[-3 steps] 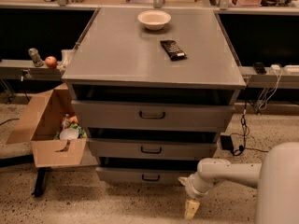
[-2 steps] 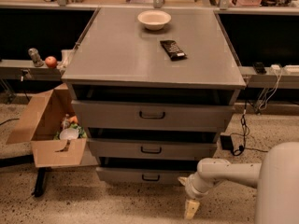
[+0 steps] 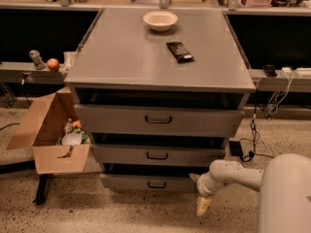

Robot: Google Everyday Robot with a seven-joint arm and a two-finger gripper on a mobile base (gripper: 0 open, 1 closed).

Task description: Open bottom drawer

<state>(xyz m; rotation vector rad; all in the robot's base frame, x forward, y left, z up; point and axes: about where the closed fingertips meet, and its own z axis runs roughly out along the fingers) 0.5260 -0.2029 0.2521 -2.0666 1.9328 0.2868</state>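
Observation:
The grey metal cabinet (image 3: 160, 57) has three drawers. The bottom drawer (image 3: 146, 182) is the lowest and narrowest front, with a small black loop handle (image 3: 156, 184). The middle drawer (image 3: 158, 155) and the top drawer (image 3: 158, 120) sit above it. My gripper (image 3: 200, 198) hangs on the white arm (image 3: 233, 173) just right of the bottom drawer's right end, near the floor, its cream fingertip pointing down. It is apart from the handle.
A white bowl (image 3: 160, 20) and a black packet (image 3: 180, 51) lie on the cabinet top. An open cardboard box (image 3: 51, 135) with items stands at the left. Cables and a black adapter (image 3: 236, 147) lie at the right. My white body (image 3: 286, 193) fills the bottom right.

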